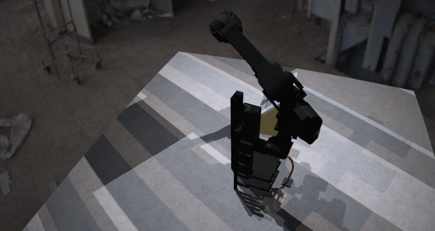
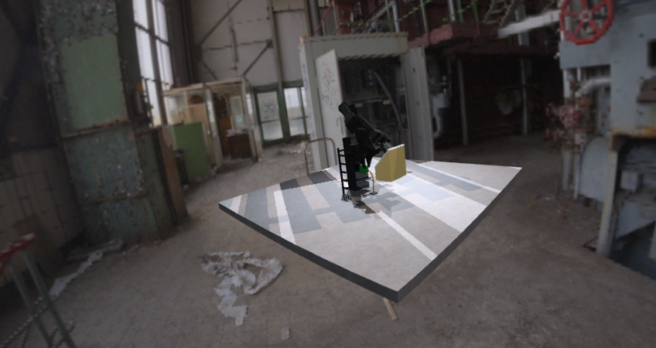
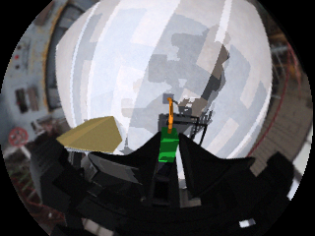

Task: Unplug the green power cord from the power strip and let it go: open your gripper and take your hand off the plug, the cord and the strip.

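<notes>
Because the green plug (image 3: pixel 168 147) must come out of its socket by a straight pull, the gripper (image 3: pixel 169 157) is clamped on it, with 1 finger on each side, as the wrist view shows. The grip looks centred, which should keep the plug from twisting when it is drawn out. In my judgement the pulling step is now in hand; whether the pins are already free of the socket, I cannot tell.

The power strip (image 1: pixel 244 137) is a dark body that stands upright on the table (image 1: pixel 183 179), and the plug (image 1: pixel 271 156) shows only as a thin green edge beside it, under the wrist. An orange cord (image 1: pixel 291 167) leaves the plug in a curve and goes down to a small grey piece on the table top.

Just behind the arm there is a tan wedge-shaped block (image 2: pixel 391 162). It stands near the strip, so a retreat toward that side could touch it. The upright strip itself is the nearer obstacle: after the release, the fingers must move away from it and also from the hanging cord.
</notes>
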Motion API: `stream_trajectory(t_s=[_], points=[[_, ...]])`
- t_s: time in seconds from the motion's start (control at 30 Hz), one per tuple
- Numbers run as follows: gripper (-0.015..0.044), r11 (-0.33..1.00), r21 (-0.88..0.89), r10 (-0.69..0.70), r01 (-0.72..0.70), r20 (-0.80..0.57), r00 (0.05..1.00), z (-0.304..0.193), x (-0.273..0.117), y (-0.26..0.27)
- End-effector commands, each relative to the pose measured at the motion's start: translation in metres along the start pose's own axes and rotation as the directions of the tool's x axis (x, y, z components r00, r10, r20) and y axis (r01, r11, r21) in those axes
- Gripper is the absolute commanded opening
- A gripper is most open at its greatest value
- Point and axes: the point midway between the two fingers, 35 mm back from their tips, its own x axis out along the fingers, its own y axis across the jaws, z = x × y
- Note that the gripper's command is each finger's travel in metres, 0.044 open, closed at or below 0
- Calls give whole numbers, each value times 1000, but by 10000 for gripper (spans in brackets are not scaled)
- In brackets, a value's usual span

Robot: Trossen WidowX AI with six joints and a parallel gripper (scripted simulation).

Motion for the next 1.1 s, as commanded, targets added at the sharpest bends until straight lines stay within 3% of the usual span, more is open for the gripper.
stream_trajectory(t_s=[0.0, 0.43, 0.97, 1.07], points=[[0, 1000, -7, -16, 17, 30, 999, 20, -8, -1], [0, 1000, -8, -17, 17, 30, 999, 41, -12, 1], [420, 1000, -9, -18, 18, 28, 999, 43, -10, 0], [440, 1000, -8, -18, 19, 30, 999, 68, -16, 0]])
